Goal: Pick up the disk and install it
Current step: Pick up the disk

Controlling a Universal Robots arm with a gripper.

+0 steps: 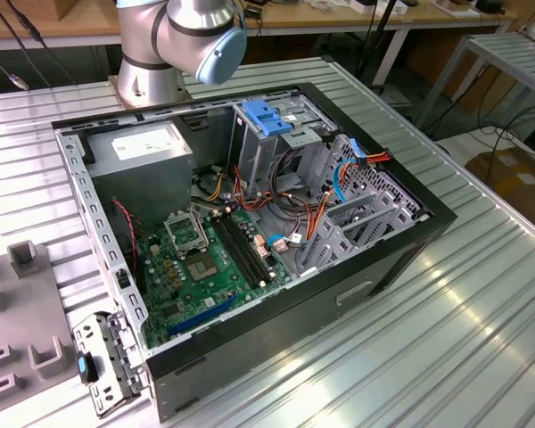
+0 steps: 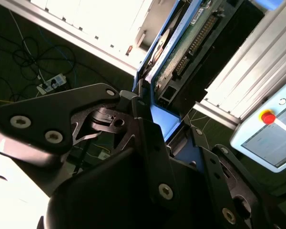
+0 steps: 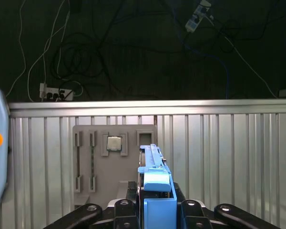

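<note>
Since the gripper (image 3: 155, 202) is pinching the disk (image 3: 155, 174) edge-on, with a blue side rail (image 3: 158, 210) facing the first wrist view, the hold looks narrow, and I judge slip or twist to be the main risk. The second wrist view shows the same grasp: the gripper (image 2: 157, 119) is clamped low on the disk (image 2: 190, 43), and most of the body, green circuit board exposed, sticks out past the fingers. That overhang could lever it loose on any bump. The disk hangs in the air above the ribbed worktop (image 3: 229, 157), near a grey fixture tray (image 3: 86, 162) holding a processor chip (image 3: 115, 143), so a drop means a hard landing. In the exterior view the open computer case (image 1: 357, 267) sits apart from all this. Its drive cage (image 1: 267, 160) carries a light-blue bracket (image 1: 266, 116), and orange and blue cables (image 1: 330, 192) are bunched just beside it. Those could snag the disk or get pinched. A tilted approach would likely jam the rails or scrape the motherboard (image 1: 205, 267).
</note>
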